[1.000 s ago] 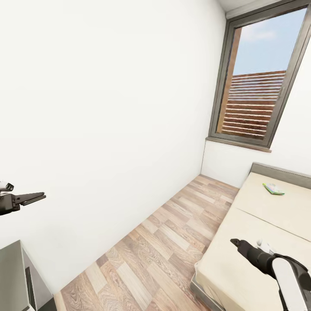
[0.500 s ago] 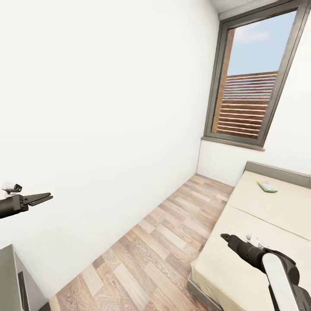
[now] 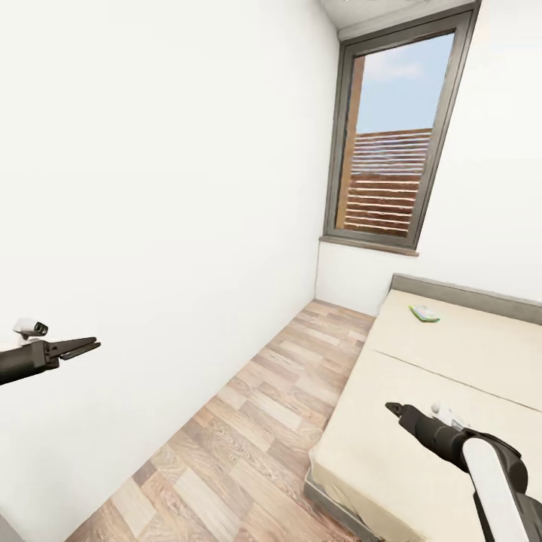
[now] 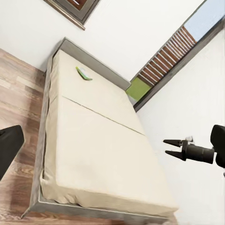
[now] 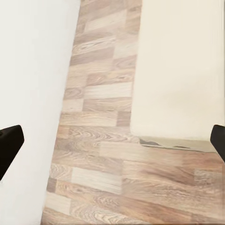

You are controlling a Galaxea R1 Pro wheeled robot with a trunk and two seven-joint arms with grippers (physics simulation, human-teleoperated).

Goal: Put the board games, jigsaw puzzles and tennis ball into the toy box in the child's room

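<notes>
One board game (image 3: 424, 313), a flat green-edged box, lies near the head of the bed (image 3: 421, 376), close to the grey frame edge. The left wrist view has this board game (image 4: 83, 73) on the beige bed (image 4: 93, 140) too. My left gripper (image 3: 94, 346) hovers open beside the white wall, far from the bed. My right gripper (image 3: 390, 408) is open above the bed's near part, well short of the game, and the left wrist view catches this right gripper (image 4: 167, 146) with its fingers apart. The table, toy box, jigsaw puzzles and tennis ball are out of view.
A strip of wood plank floor (image 3: 256, 436) runs between the white wall (image 3: 150, 226) and the bed. A tall grey-framed window (image 3: 388, 150) stands at the far end. The right wrist view looks down on the floor (image 5: 98, 154) and the bed corner (image 5: 183, 70).
The whole head view has shifted, so the camera turned right. The dark cabinet at the lower left has left the picture. The board game has not moved on the bed.
</notes>
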